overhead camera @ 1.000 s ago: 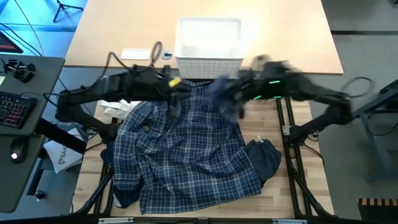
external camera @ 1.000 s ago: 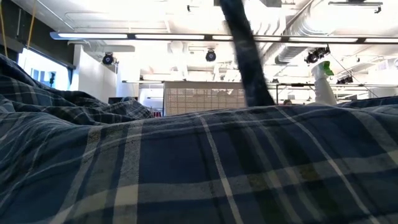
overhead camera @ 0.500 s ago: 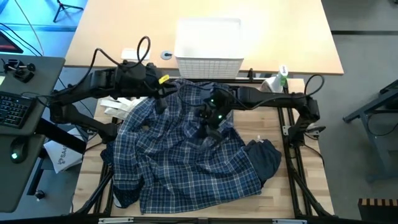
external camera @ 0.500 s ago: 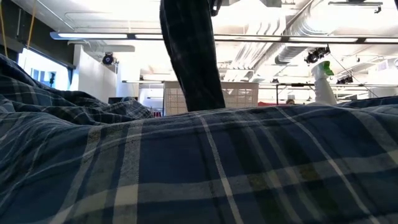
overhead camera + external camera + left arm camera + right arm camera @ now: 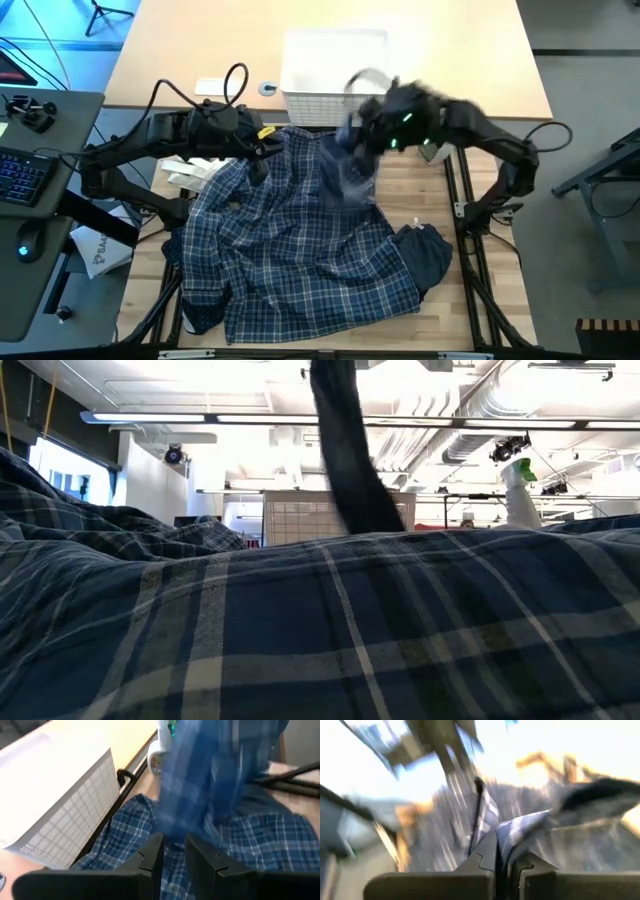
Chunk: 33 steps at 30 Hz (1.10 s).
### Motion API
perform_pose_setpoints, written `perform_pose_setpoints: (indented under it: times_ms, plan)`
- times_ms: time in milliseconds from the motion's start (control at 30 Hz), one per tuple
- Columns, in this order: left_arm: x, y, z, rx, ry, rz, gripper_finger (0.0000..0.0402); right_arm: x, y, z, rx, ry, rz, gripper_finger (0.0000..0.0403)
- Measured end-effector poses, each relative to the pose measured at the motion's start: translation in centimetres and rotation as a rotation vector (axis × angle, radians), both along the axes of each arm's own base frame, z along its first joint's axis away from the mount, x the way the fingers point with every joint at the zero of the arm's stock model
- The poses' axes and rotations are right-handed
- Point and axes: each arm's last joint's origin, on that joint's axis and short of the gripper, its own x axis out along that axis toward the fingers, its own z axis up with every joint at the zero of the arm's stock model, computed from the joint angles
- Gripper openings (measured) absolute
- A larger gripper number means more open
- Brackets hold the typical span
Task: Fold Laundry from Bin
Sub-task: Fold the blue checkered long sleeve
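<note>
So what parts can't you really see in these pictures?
- Inside of the white lattice plastic bin: high view, washed out by glare, contents unknown.
- Right end effector: high view, smeared by motion, lifting the blue-and-white plaid shirt.
- Table surface: low view, the plaid shirt fills the foreground.
- Dark navy garment: high view, partly tucked under the plaid shirt.
- Left end effector: low view, fingertips out of frame.

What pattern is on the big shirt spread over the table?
Blue-and-white plaid shirt, clearest in the high view.

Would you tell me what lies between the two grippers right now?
In the high view, the plaid shirt spans the gap: the left gripper is above it near the bin, and the right gripper lifts a fold.
</note>
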Motion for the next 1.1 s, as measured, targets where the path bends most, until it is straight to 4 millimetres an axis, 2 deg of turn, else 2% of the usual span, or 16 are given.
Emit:
perform_pose_setpoints:
  times_ms: [100,167,267,333,433,533,700,867,1000,1100]
  plan:
    - [-0.4,0.1,0.3,0.021,-0.015,0.035,0.0066,1.7,0.5,3.0,-0.057,-0.276,0.092,0.0]
    - [-1.1,0.2,0.7,0.058,-0.028,0.102,0.0066,3.4,1.5,4.1,-0.075,-0.44,0.211,0.0]
    - [-2.3,0.3,1.3,0.11,-0.054,0.192,0.0066,6.0,3.3,4.6,-0.069,-0.62,0.426,0.0]
    - [-2.9,0.3,1.6,0.128,-0.067,0.223,0.0066,7.4,4.3,4.1,-0.046,-0.655,0.562,0.0]
    - [-3.7,0.3,1.9,0.151,-0.068,0.226,0.0066,9.1,5.5,2.3,0.022,-0.593,0.657,0.0]
    - [-4.1,0.5,1.7,0.142,-0.035,0.236,0.0066,10.0,6.0,0.5,0.061,-0.501,0.643,0.0]
    - [-4.6,1.1,0.9,0.134,0.06,0.256,0.0066,11.0,5.2,-1.6,0.127,-0.342,0.489,0.0]
    - [-5.4,0.9,1.2,0.16,0.067,0.22,0.0066,10.6,3.5,-4.1,0.166,-0.082,0.28,0.0]
    - [-5.9,0.9,1.4,0.165,0.058,0.226,0.0066,12.0,3.1,-7.9,0.167,0.129,0.242,0.0]
    - [-5.8,1.0,1.4,0.163,0.06,0.227,0.0066,14.0,4.5,-11.8,0.212,0.274,0.312,0.0004]
